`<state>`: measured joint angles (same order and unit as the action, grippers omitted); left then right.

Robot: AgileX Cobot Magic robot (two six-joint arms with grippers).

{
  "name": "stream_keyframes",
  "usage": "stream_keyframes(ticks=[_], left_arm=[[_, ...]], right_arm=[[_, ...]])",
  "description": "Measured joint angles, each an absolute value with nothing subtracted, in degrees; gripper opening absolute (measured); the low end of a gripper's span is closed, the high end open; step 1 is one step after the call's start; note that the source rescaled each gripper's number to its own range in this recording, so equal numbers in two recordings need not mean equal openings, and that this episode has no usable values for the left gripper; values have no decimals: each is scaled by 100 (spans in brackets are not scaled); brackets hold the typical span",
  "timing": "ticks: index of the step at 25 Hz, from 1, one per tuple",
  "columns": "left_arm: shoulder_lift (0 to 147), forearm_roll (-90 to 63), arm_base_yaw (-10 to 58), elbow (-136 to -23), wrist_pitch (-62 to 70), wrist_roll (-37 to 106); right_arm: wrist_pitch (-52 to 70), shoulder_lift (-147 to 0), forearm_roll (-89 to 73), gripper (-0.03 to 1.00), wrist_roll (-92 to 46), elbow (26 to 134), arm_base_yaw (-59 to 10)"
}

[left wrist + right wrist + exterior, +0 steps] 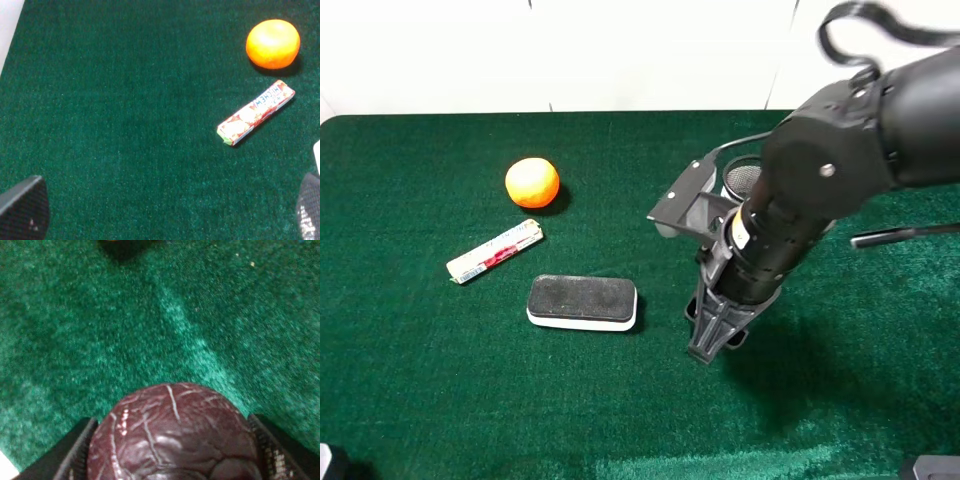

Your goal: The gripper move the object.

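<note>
The dark maroon ball [172, 440] with a carved pattern fills the lower part of the right wrist view, between my right gripper's black fingers [75, 455]. My right gripper [713, 335] is shut on it, pointing down low over the green cloth near the table's middle, to the right of the black block. The ball is hidden by the gripper in the high view. I cannot tell whether the ball touches the cloth. My left gripper [165, 220] is open and empty over bare cloth. Its fingertips [22, 210] show at the corners of the left wrist view.
An orange ball [532, 183] [273, 43] lies at the back left, with a candy stick pack [495, 251] [256, 112] in front of it. A black block with a white base [582, 301] lies left of my right gripper. A black mesh cup [742, 177] stands behind the right arm.
</note>
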<state>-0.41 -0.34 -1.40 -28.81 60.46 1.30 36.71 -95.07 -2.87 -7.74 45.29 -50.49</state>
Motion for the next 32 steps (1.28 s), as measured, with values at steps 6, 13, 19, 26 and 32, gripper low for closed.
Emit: stream_keyframes(ticks=[6, 13, 19, 26, 32], left_arm=[[-41, -34, -140, -2881, 6046, 130], [-41, -34, -140, -2881, 6046, 130], [-41, -34, -140, -2881, 6046, 130], [-41, -34, -140, -2881, 6046, 130], [-41, -34, -140, -2881, 6046, 130]], right_arm=[[3396, -9838, -335, 0, -762, 4529, -5049], [3193, -10133, -347, 0, -762, 4529, -5049], [2998, -10256, -375, 0, -762, 4529, -5049], [2965, -10334, -375, 0, -762, 4529, -5049], [2907, -10388, -375, 0, -762, 4529, -5049]])
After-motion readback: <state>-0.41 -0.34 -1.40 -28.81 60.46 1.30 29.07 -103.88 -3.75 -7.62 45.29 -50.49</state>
